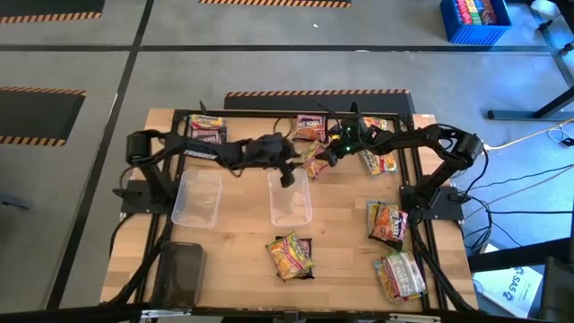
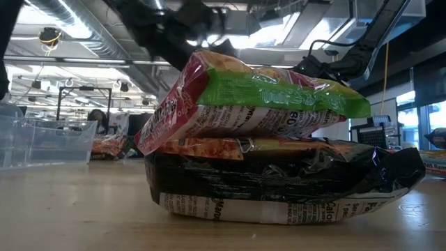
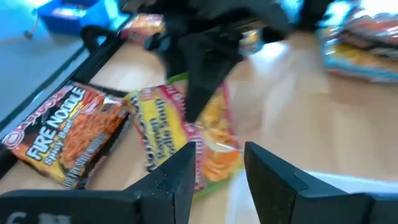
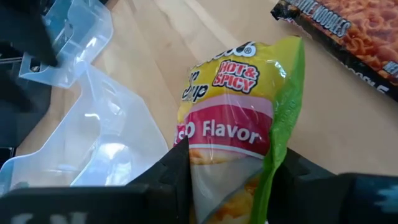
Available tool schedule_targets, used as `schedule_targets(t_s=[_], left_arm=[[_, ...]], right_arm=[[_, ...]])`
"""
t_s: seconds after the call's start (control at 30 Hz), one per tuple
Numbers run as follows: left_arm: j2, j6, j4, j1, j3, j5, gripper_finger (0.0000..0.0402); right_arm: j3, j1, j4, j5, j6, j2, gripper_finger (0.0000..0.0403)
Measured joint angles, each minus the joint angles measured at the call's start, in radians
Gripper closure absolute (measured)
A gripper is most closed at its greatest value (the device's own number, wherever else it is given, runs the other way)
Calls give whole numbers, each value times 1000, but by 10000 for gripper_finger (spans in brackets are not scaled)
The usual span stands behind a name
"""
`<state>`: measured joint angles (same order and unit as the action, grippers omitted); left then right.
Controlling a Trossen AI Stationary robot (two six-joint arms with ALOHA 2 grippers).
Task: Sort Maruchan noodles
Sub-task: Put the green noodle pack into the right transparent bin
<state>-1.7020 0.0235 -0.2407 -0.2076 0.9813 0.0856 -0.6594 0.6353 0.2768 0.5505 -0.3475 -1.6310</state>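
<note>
Right wrist view shows the right gripper [image 4: 230, 180] fingers clamped on a yellow noodle packet [image 4: 239, 130] — lifted above the far middle of the desk [image 1: 233, 233], beside a clear tray [image 1: 291, 199]. Left gripper [image 3: 217, 177] fingers stand apart, empty.

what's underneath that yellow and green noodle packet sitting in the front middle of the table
The yellow and green packet lies on top of a black packet, with a thin orange-red layer sandwiched between; whether that is a third packet cannot be told. The table beneath the stack is bare.
</note>
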Motion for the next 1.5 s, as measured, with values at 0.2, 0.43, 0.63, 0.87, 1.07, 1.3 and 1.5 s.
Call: schedule_targets(t_s=[0.2,0.43,0.63,0.87,1.07,1.3,1.5], left_arm=[[221,50,-258,48,-273,4,271],[408,53,-302,107,-442,11,271],[432,47,-300,130,-463,10,271],[432,45,-315,130,-463,18,271],[432,46,-331,130,-463,-8,271],[432,47,-345,131,-463,-38,271],[432,52,-357,131,-463,-12,271]], right_arm=[[0,0,8,3,18,0,279],[0,0,65,-1,42,10,280],[0,0,83,10,42,43,282],[0,-1,141,20,39,80,279],[0,-2,141,37,39,126,280],[0,-18,142,44,42,181,278],[0,-84,152,27,65,191,277]])
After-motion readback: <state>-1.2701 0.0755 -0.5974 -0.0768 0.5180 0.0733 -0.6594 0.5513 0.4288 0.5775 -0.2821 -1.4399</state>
